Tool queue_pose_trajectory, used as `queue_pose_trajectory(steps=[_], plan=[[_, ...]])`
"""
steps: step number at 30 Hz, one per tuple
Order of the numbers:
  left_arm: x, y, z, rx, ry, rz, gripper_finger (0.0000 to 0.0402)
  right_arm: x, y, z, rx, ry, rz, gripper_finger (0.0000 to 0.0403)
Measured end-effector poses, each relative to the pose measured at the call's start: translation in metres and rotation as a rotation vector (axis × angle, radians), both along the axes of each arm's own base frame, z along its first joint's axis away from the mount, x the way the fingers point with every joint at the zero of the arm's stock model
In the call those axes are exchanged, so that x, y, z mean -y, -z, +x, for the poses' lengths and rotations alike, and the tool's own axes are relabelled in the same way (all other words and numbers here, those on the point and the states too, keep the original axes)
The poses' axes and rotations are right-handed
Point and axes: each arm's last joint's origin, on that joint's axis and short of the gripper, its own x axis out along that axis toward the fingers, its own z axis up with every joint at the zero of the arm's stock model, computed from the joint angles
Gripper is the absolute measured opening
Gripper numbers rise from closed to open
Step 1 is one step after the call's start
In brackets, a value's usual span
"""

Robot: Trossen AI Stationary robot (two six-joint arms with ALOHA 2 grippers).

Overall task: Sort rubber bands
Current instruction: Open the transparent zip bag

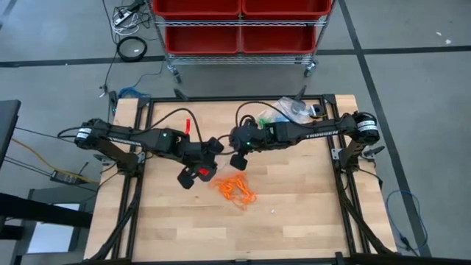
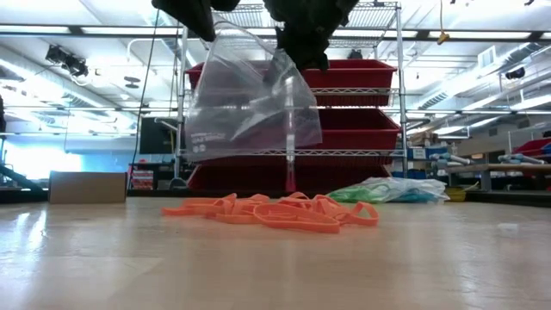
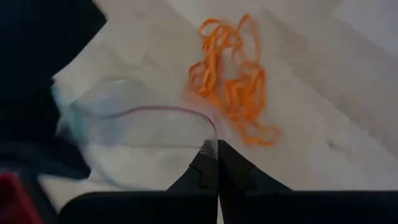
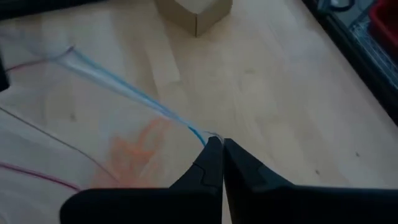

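My two arms are dark, jointed; left arm (image 1: 132, 138) has a green light and red parts near the wrist, right arm (image 1: 309, 132) carries white lettering, black cables trailing.

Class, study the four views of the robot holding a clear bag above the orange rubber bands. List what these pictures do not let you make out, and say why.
- Low view: both grippers are cut off by the top edge above the clear bag.
- Left wrist view: the bag's near side is blurred.
- High view: the arms hide most of the bag; single orange rubber bands are too small to count.
- Right wrist view: the orange bands show only as a smear through the plastic.
- High view: the pile of bags at the far edge is too small to sort by colour.
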Motion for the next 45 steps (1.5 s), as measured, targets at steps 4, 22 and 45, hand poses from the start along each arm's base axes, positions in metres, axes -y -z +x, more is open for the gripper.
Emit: queue_pose_trajectory(steps=[4, 22, 45], plan=[[0.002, 0.006, 0.005, -0.017, 0.007, -0.008, 0.0000, -0.001, -0.003, 0.003, 0.042, -0.049, 0.030, 0.0001], [-0.001, 0.000, 0.017, 0.001, -0.073, 0.128, 0.0001, 0.001, 0.000, -0.001, -0.021, -0.017, -0.069, 0.0000], [-0.005, 0.006, 0.007, -0.143, -0.074, 0.072, 0.0001, -0.005, -0.030, -0.014, 0.079, -0.083, -0.070, 0.0112]])
